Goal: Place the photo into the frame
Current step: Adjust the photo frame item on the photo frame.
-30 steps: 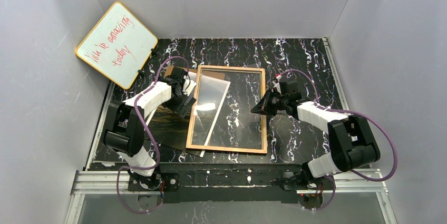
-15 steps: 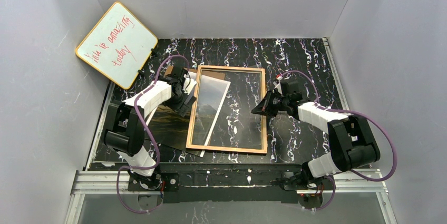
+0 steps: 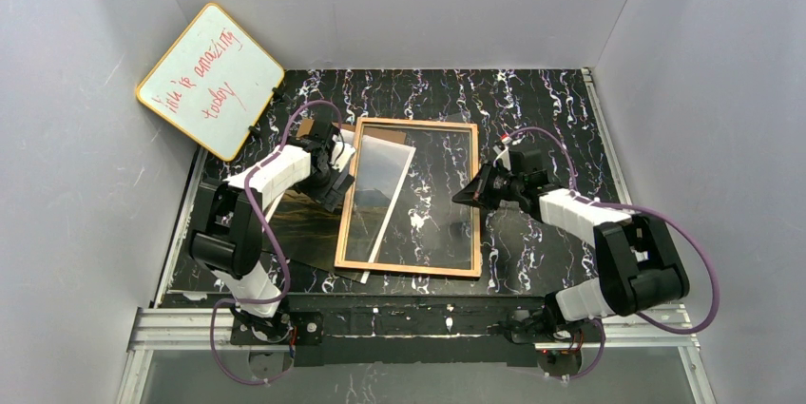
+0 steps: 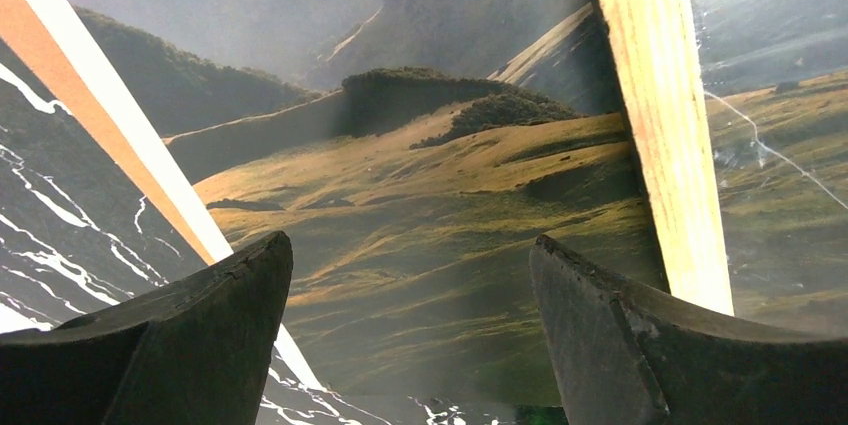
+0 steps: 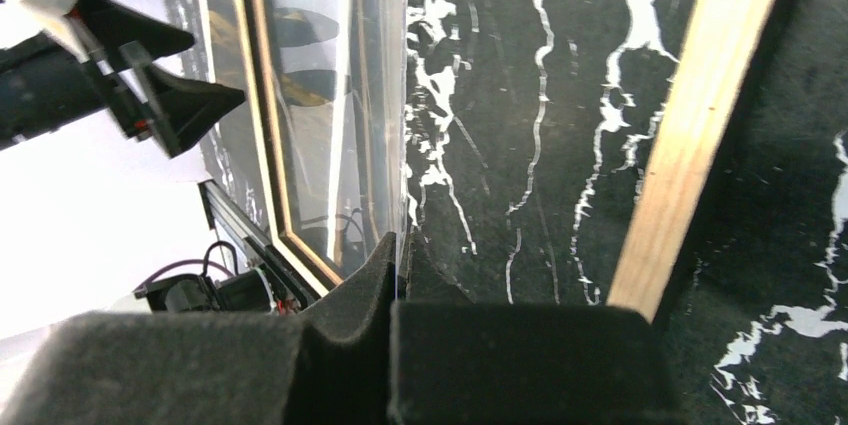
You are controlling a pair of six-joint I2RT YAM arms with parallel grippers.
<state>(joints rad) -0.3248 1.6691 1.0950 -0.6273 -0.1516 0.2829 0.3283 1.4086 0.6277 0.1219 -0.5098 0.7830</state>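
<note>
The frame (image 3: pixel 409 269) lies flat in the middle of the black, white-veined tabletop (image 3: pixel 532 109). Its light wood back faces up, and the marble pattern shows through the glass pane.

The photo (image 3: pixel 306 221) lies flat too, tucked under the frame's left rail. Its dark green-brown ground sticks out onto the tabletop to the left of the frame. The paler, misty part shows through the glass as a slanted strip along the left side of the pane. From the left wrist you can see the wooden rail crossing straight over the hills of the print.

The left end effector (image 3: pixel 335 178) hangs above the exposed part of the photo, just beside that left rail. Its two fingers (image 4: pixel 230 315) are spread wide with nothing between them.

The right end effector (image 3: pixel 466 198) is at the opposite side of the frame, with its fingers pressed together on the edge of the glass pane. Its tip points across the right rail toward the glass.

Behind the left arm, the corner of a brown board (image 3: pixel 306 127) pokes out near the frame's far left corner. A yellow-edged whiteboard (image 3: pixel 209 81) with red handwriting leans tilted against the left wall, well apart from the frame.
</note>
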